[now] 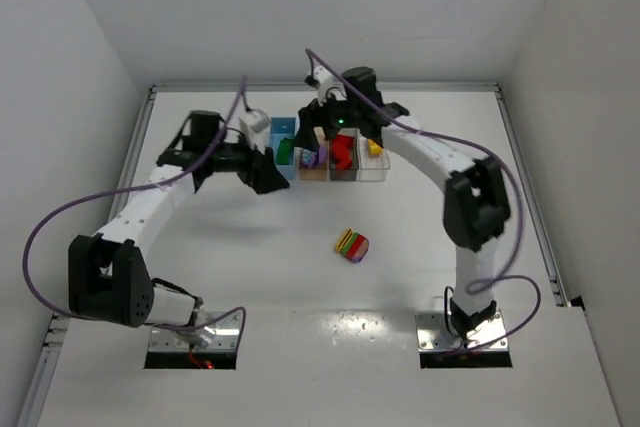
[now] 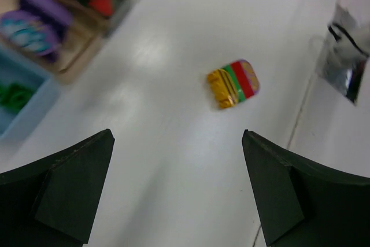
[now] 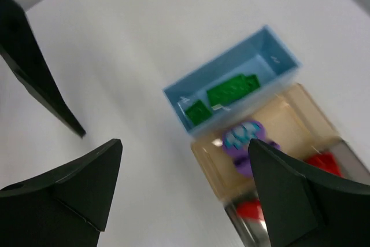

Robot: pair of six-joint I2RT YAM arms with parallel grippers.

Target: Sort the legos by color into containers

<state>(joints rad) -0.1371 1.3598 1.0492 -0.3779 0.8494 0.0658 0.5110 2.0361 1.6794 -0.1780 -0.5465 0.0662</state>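
Four bins stand in a row at the back: blue (image 1: 284, 129), tan (image 1: 312, 175), dark grey (image 1: 343, 175) and clear (image 1: 378, 169). Green legos (image 3: 231, 91) lie in the blue bin (image 3: 277, 56), a purple one (image 3: 248, 140) in the tan bin (image 3: 211, 163), red ones (image 1: 343, 152) in the dark grey, a yellow one (image 1: 373, 147) in the clear. A multicoloured clump (image 1: 351, 245) lies on the table, also in the left wrist view (image 2: 233, 83). My left gripper (image 1: 268, 175) (image 2: 177, 134) is open and empty beside the blue bin. My right gripper (image 1: 335, 132) (image 3: 185, 143) is open and empty above the bins.
The white table (image 1: 300, 277) is walled at the back and sides. Purple cables (image 1: 60, 212) loop off both arms. A finger of the left gripper (image 3: 40, 79) shows at the left of the right wrist view. A shiny base plate (image 2: 344, 56) shows at the right of the left wrist view.
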